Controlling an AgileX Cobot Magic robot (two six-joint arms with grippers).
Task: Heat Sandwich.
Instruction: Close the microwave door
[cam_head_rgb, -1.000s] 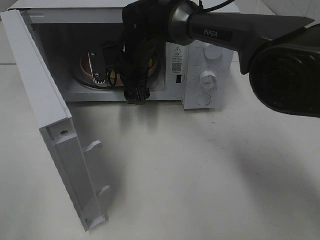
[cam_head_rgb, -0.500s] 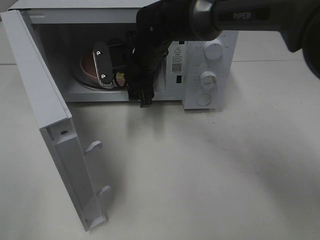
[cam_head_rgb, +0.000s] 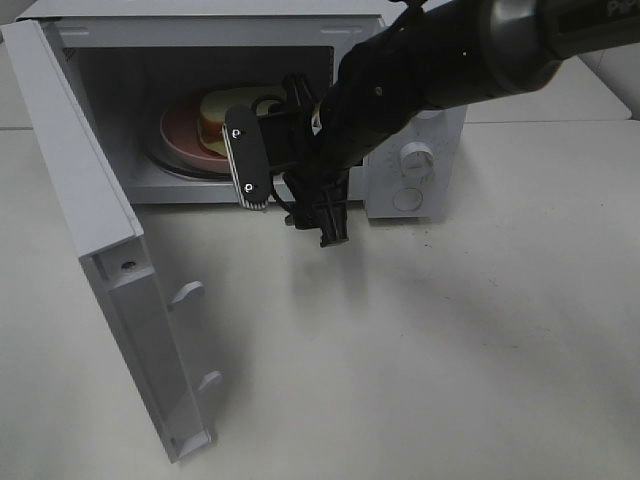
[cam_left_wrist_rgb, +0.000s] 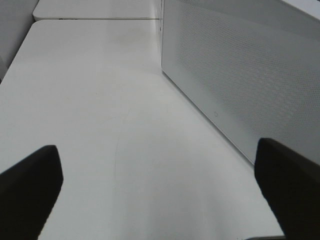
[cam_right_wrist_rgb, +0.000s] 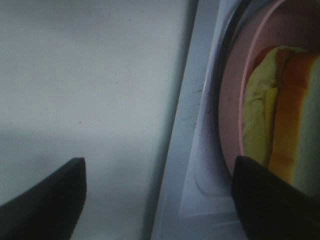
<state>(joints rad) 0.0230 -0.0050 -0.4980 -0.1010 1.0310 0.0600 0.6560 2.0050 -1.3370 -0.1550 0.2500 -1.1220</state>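
Observation:
The sandwich (cam_head_rgb: 222, 106) lies on the round pink plate (cam_head_rgb: 180, 135) inside the open microwave (cam_head_rgb: 200, 30). In the right wrist view the sandwich (cam_right_wrist_rgb: 280, 115) shows its yellow-green filling and tan crust on the plate (cam_right_wrist_rgb: 231, 110). My right gripper (cam_head_rgb: 287, 190) is open and empty, just outside the microwave's opening, in front of the plate. Its fingertips (cam_right_wrist_rgb: 45, 200) stand wide apart over the sill and the table. My left gripper (cam_left_wrist_rgb: 160, 195) is open and empty, low over the table beside the microwave's perforated side wall (cam_left_wrist_rgb: 240, 75). It does not show in the exterior view.
The microwave door (cam_head_rgb: 90, 200) stands swung open at the left, reaching toward the table's front. The control knobs (cam_head_rgb: 417, 158) are on the microwave's right side, partly behind my right arm. White table (cam_head_rgb: 400, 350) lies in front.
My right gripper has drawn back out of the microwave toward the front and turned. The plate and sandwich stay inside and now show.

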